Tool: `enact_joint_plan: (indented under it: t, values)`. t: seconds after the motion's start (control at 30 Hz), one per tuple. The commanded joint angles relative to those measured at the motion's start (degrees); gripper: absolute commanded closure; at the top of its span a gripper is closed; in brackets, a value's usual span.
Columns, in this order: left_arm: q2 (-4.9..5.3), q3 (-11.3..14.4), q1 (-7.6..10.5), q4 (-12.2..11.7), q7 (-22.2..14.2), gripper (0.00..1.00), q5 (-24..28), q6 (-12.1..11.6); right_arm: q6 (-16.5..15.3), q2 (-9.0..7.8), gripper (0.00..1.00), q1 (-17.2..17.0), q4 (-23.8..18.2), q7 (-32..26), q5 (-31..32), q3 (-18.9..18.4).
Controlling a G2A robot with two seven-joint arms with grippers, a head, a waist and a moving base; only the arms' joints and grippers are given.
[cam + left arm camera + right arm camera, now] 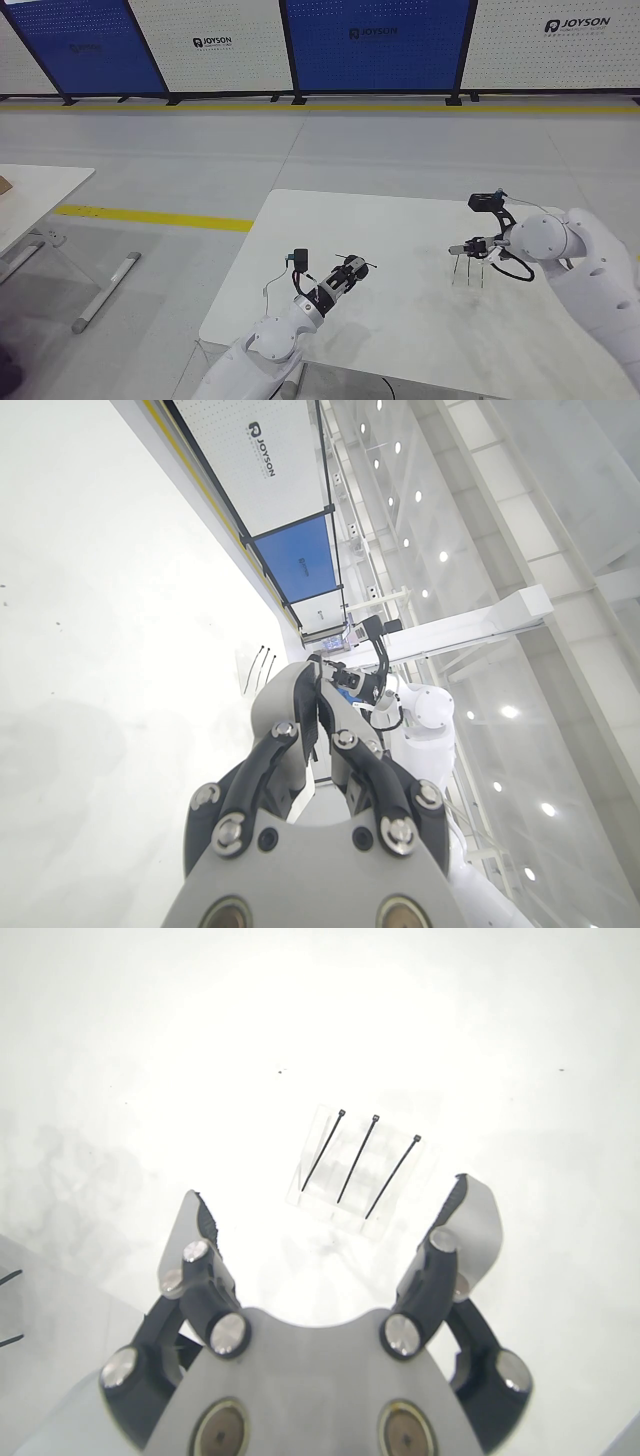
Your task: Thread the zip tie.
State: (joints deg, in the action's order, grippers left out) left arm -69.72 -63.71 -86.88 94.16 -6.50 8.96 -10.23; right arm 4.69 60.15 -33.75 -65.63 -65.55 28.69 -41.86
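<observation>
Both sets of my fingers are over the tabletop (400, 330), and the pick turns on the right one. Nearest to me, toward the near edge and left of the middle, my left fingers (314, 695) are clenched, pad against pad. From above, thin dark strokes cross their tips. That could be a tie pinched there, but my left wrist view shows nothing clearly between the pads, so I cannot tell.

Farther out, right of the middle, three ties (357, 1159) lie side by side on a clear sheet (336, 1168), slightly fanned and apart from one another. My right fingers (469, 248) hang well above them, spread wide and holding nothing. Seen from that wrist, the ties sit ahead of and below the gap between the tips. Their long axes run away from the fingers, with the tails at the fingers' end and the small square heads at the far end.

I judge the right arm is the one to take a tie, since the left is well apart from the sheet. The fingers would need to close across a tie's width, not along its length, and single out one of three close neighbours.

The slots in the heads are too small to make out. The sheet's edges are faint against the white, and my right arm covers the tabletop's right edge.
</observation>
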Motion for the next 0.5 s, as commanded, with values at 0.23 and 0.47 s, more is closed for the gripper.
enact_joint_plan:
  t: [0.23, 0.47]
  values:
    - [0.00, 0.0, 0.00, 0.0, 0.0, 1.00, 0.0, 0.0, -1.3, 0.51, 0.00, -0.4, 2.0, -1.8, -4.5, -1.1]
    - [0.00, 0.0, 0.00, 0.0, 0.0, 1.00, 0.0, 0.0, 1.2, 2.20, 0.35, 1.7, 6.8, -3.0, -5.7, 0.4]
